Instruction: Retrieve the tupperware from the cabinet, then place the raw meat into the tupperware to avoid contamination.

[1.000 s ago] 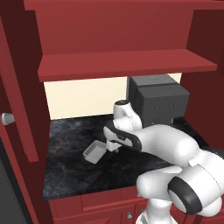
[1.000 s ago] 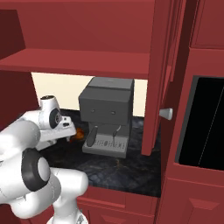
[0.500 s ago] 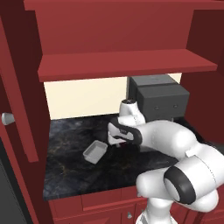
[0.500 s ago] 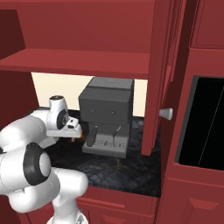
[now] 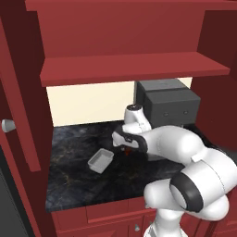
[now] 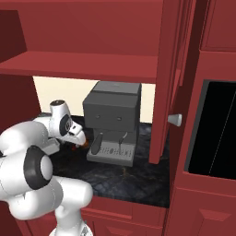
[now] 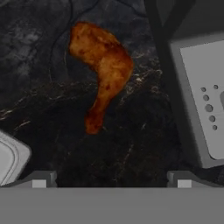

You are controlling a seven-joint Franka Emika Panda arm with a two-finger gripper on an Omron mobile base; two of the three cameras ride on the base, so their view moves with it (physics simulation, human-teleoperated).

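Our pincer [image 7: 111, 177] hung wide open over the dark marbled worktop [image 5: 74, 171], its two dark tips well apart at the bottom of the hand view and nothing between them. We judged the first half of the job done: the tupperware [image 5: 101, 160] already sat on the worktop, out of the cabinet [image 5: 125, 41], whose red shelf above looked bare in both base views. What remained was the second half, and it had not yet begun in earnest. The raw meat [image 7: 103, 72], an orange-brown drumstick, lay flat on the worktop ahead of the tips, untouched, thick end away from us and thin end towards us. It rested just beside the foot of the dark grey coffee machine [image 6: 113, 120], whose pale dotted panel [image 7: 205, 96] showed at the right of the hand view. In the right base view we caught a bit of orange under the wrist [image 6: 85, 144].

As for containers, there was the one tub. In the hand view its rounded corner [image 7: 11, 159] showed at lower left, near the meat but apart from it. From what we could see of it, it was empty
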